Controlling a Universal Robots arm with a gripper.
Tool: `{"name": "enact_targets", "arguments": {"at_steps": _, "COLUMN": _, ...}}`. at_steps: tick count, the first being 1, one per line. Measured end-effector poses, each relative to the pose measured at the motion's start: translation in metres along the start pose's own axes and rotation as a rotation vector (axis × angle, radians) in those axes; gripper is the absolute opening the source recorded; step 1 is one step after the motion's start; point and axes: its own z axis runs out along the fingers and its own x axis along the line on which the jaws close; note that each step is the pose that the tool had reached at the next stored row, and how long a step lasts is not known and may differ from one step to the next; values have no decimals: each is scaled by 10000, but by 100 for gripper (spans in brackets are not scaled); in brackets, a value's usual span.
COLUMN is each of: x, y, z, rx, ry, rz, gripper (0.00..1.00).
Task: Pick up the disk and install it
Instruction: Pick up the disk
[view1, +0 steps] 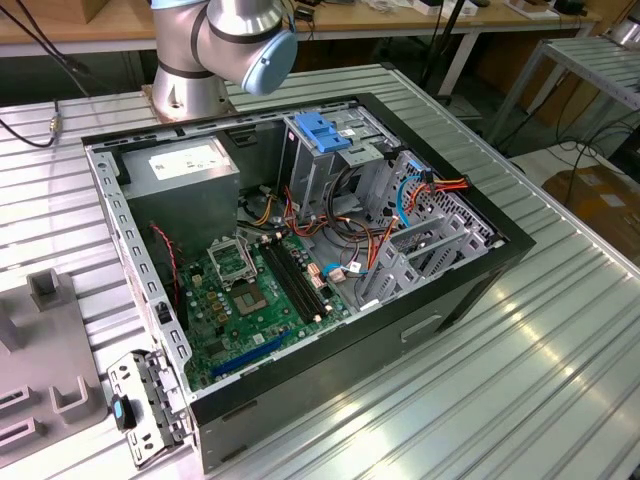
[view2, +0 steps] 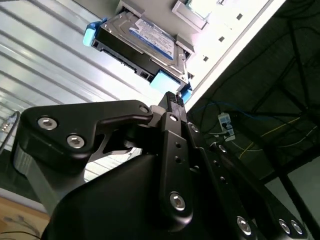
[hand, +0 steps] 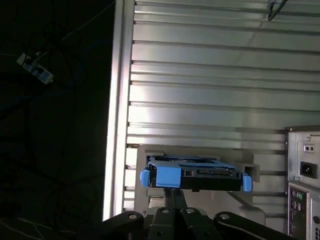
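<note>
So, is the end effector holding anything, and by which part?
No, nothing: the end effector is close beside the blue tab of the disk, but its gripper is shut on nothing.

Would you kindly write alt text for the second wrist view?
The disk, a flat silver-metal hard drive with a blue-banded white label in a blue plastic carrier, sits on a pale grey holder. The black gripper is close beside its blue end tab.
</note>
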Motion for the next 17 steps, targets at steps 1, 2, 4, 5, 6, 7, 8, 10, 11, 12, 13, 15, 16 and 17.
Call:
{"name": "enact_targets", "arguments": {"at_steps": 1, "x": 0, "y": 0, "z": 1, "rx": -5, "ry": 8, "rz": -195, "gripper": 11}}
{"name": "enact_targets", "arguments": {"at_steps": 2, "x": 0, "y": 0, "z": 0, "rx": -10, "ry": 19, "rz": -431, "gripper": 11}}
{"name": "enact_targets", "arguments": {"at_steps": 4, "x": 0, "y": 0, "z": 1, "rx": -19, "ry": 35, "rz": -787, "gripper": 11}}
{"name": "enact_targets", "arguments": {"at_steps": 5, "x": 0, "y": 0, "z": 2, "rx": -23, "ry": 44, "rz": -990, "gripper": 11}}
{"name": "enact_targets", "arguments": {"at_steps": 6, "x": 0, "y": 0, "z": 1, "rx": -27, "ry": 51, "rz": -1132, "gripper": 11}}
{"name": "enact_targets", "arguments": {"at_steps": 7, "x": 0, "y": 0, "z": 1, "rx": -31, "ry": 60, "rz": -1317, "gripper": 11}}
{"name": "enact_targets", "arguments": {"at_steps": 8, "x": 0, "y": 0, "z": 2, "rx": -34, "ry": 64, "rz": -1440, "gripper": 11}}
{"name": "enact_targets", "arguments": {"at_steps": 10, "x": 0, "y": 0, "z": 2, "rx": -45, "ry": 82, "rz": -1843, "gripper": 11}}
{"name": "enact_targets", "arguments": {"at_steps": 11, "x": 0, "y": 0, "z": 3, "rx": -51, "ry": 95, "rz": -2118, "gripper": 11}}
{"name": "enact_targets", "arguments": {"at_steps": 12, "x": 0, "y": 0, "z": 3, "rx": -58, "ry": 111, "rz": -2469, "gripper": 11}}
{"name": "enact_targets", "arguments": {"at_steps": 13, "x": 0, "y": 0, "z": 4, "rx": -65, "ry": 124, "rz": -2780, "gripper": 11}}
{"name": "enact_targets", "arguments": {"at_steps": 15, "x": 0, "y": 0, "z": 4, "rx": -74, "ry": 144, "rz": -3192, "gripper": 11}}
{"name": "enact_targets", "arguments": {"at_steps": 16, "x": 0, "y": 0, "z": 4, "rx": -79, "ry": 151, "rz": -3381, "gripper": 11}}
{"name": "enact_targets", "arguments": {"at_steps": 17, "x": 0, "y": 0, "z": 5, "rx": -82, "ry": 158, "rz": -3525, "gripper": 11}}
